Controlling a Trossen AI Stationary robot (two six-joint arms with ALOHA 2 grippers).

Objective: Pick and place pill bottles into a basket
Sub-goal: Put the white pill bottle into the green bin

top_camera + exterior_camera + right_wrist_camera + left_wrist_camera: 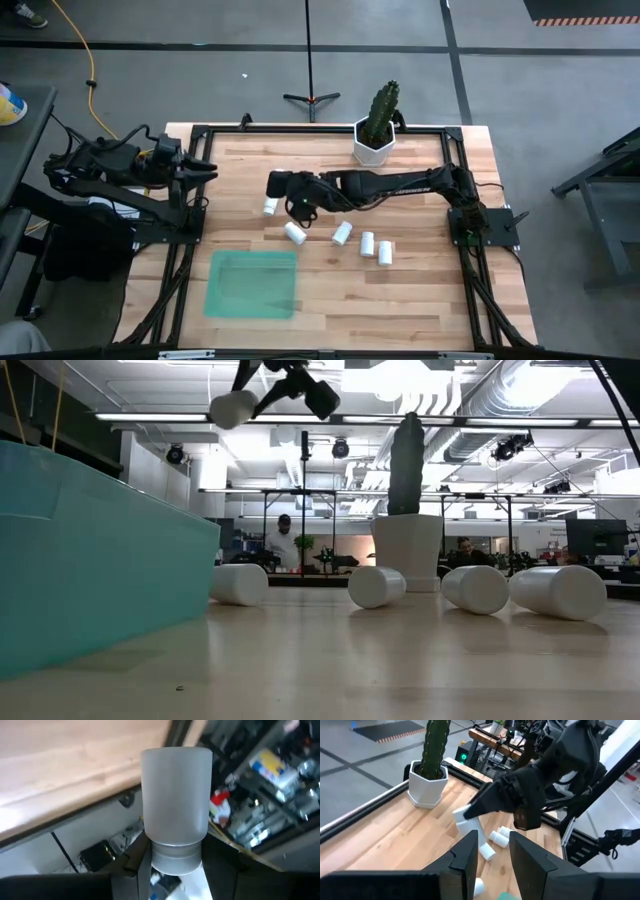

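Your wooden table (420, 290) is filling the middle of the high view, with the green tray (251, 284) sitting at its lower left, close to one of the bottles. The cactus pot (376, 143) is standing at the upper edge, right of centre, just above the right arm's reach.

Your right gripper (283, 190) is stretching across to the centre-left and is grasping one pill bottle (175, 802) by its cap end; in the low view that bottle is hanging high above the board. A second bottle (271, 206) is lying just below the gripper, and three more (343, 234) are trailing toward lower right in a loose row.

A little open board is lying between the bottles and the tray.

Your left gripper (490, 860) is waiting partly open at the table's left edge, holding nothing.
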